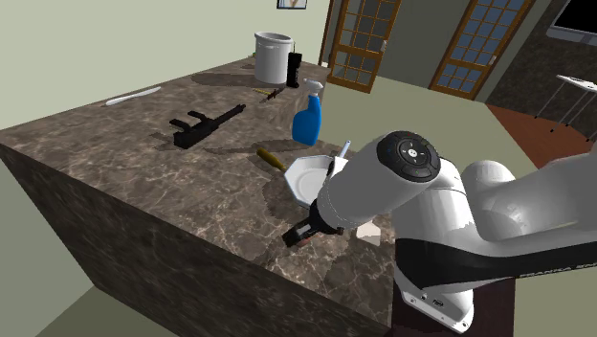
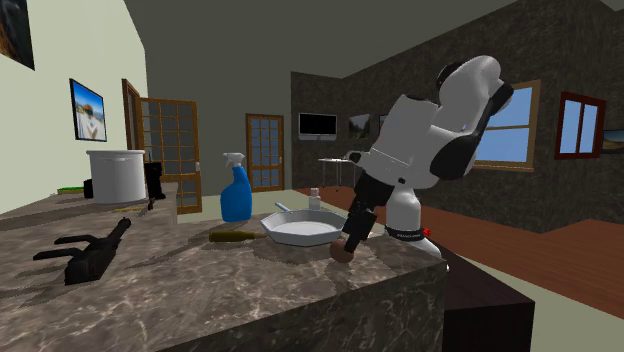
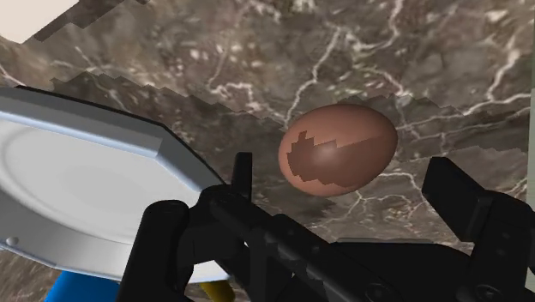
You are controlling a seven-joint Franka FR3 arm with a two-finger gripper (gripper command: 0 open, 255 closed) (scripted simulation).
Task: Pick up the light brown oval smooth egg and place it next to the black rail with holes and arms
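i see the gripper (image 3: 343, 172) low over the marble counter (image 1: 115, 163), near its edge by the stand. fingers are spread, one on each side of the brown egg (image 3: 339, 147), neither touching it. the egg lies on the counter just beside the white plate (image 3: 77, 197). the black rail (image 1: 204, 125) is well apart, toward the shoulder view's left.

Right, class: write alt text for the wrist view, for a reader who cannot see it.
A brown egg lies on a dark marbled countertop between the spread jaws of the open black gripper, which does not touch it. A white plate with an angular rim sits beside the gripper.
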